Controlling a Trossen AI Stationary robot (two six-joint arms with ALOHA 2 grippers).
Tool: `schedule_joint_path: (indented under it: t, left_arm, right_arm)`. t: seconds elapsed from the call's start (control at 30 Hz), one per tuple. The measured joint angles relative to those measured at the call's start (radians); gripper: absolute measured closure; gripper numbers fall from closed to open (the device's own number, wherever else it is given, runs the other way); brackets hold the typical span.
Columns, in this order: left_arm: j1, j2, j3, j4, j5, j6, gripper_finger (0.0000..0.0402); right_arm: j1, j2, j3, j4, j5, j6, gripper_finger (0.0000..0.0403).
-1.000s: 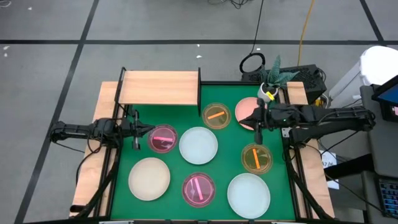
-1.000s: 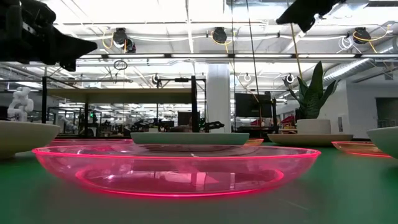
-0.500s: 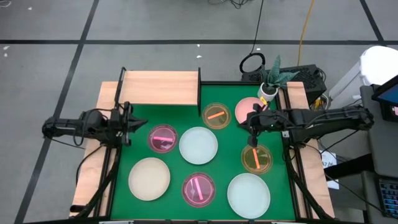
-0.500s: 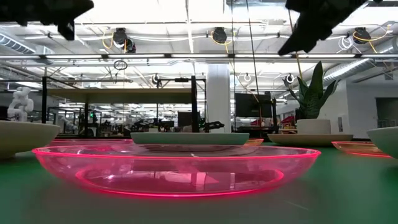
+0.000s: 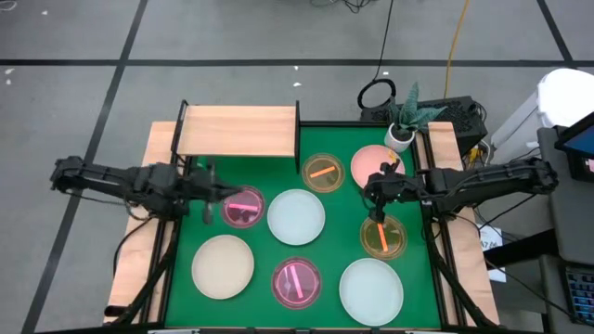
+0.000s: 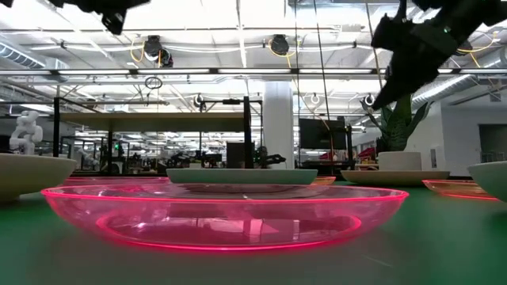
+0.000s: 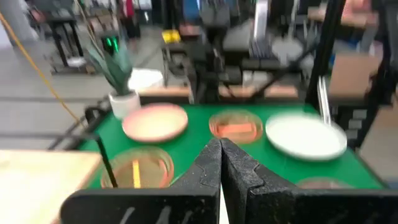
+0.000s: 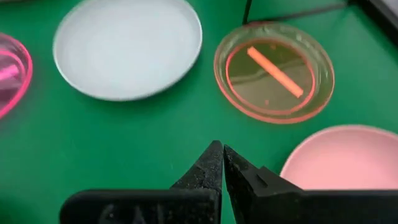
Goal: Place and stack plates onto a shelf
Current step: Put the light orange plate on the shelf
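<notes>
Plates [image 5: 296, 217] all lie on the green table with the shelf [image 5: 236, 131] bare, so part your pinched-shut, empty left gripper [image 5: 210, 192] and right gripper [image 5: 380, 192] before dropping onto a rim, then lift level.

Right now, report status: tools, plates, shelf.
Left tool shut, empty, above magenta plate. Right tool shut, empty, between pink plate and amber plate. Eight plates on table, none on shelf. Nothing blocking.
</notes>
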Motion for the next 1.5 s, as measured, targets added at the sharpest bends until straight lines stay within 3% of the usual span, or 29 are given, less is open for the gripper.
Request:
schedule_joint_path:
  t: [0.23, 0.37, 0.53, 0.73, 0.87, 1.3, 1.5]
  left_arm:
    - [-0.01, 0.163, 0.001, 0.001, 0.001, 0.01, 0.04]
    - [-0.01, 0.225, 0.001, 0.032, 0.0, 0.04, 0.04]
    - [-0.01, 0.272, 0.001, 0.089, 0.0, 0.078, 0.04]
    - [-0.01, 0.293, 0.001, 0.135, 0.0, 0.084, 0.04]
    - [-0.01, 0.293, 0.001, 0.149, 0.0, 0.086, 0.04]
    - [-0.01, 0.293, 0.001, 0.154, 0.0, 0.087, 0.04]
    - [-0.01, 0.292, 0.001, 0.154, 0.0, 0.086, 0.04]
  right_arm:
    - [0.0, 0.0, -0.021, -0.094, 0.007, -0.011, 0.0403]
    - [0.0, 0.0, -0.055, -0.092, 0.062, -0.056, 0.0397]
    - [0.0, 0.022, -0.107, -0.056, 0.13, -0.079, 0.035]
    - [0.0, 0.072, -0.144, 0.005, 0.087, -0.116, 0.0277]
    - [-0.001, 0.116, -0.153, 0.026, 0.114, -0.141, 0.0257]
    - [-0.096, 0.27, -0.153, 0.052, 0.128, -0.206, 0.0276]
    - [-0.133, 0.291, -0.153, 0.057, 0.127, -0.217, 0.0308]
